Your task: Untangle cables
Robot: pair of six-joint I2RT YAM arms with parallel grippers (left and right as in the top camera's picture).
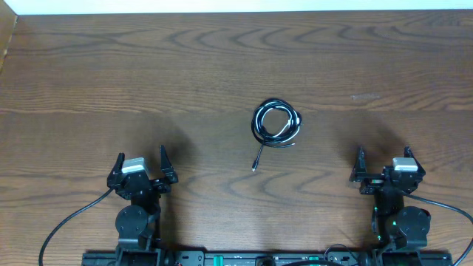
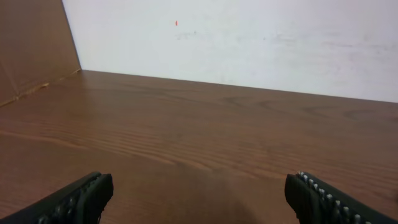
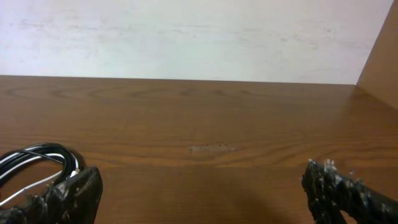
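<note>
- From above, the brown wooden desk (image 1: 148, 74) fills the view, with a white strip of wall (image 1: 236, 6) along its far edge.
- The cables (image 1: 276, 123) lie in a small round bundle near the middle of the desk. One loose end (image 1: 256, 164) trails toward the arms.
- The left end effector (image 1: 142, 155) and right end effector (image 1: 384, 154) sit by the near edge. Both are spread wide, hold nothing, and are well apart from the bundle.
- The left wrist view shows wood grain, the white wall and a brown side board (image 2: 31, 50).
- The right wrist view shows the bundle just behind one finger (image 3: 68, 193), and a small pale scuff (image 3: 211, 148) on the wood.
</note>
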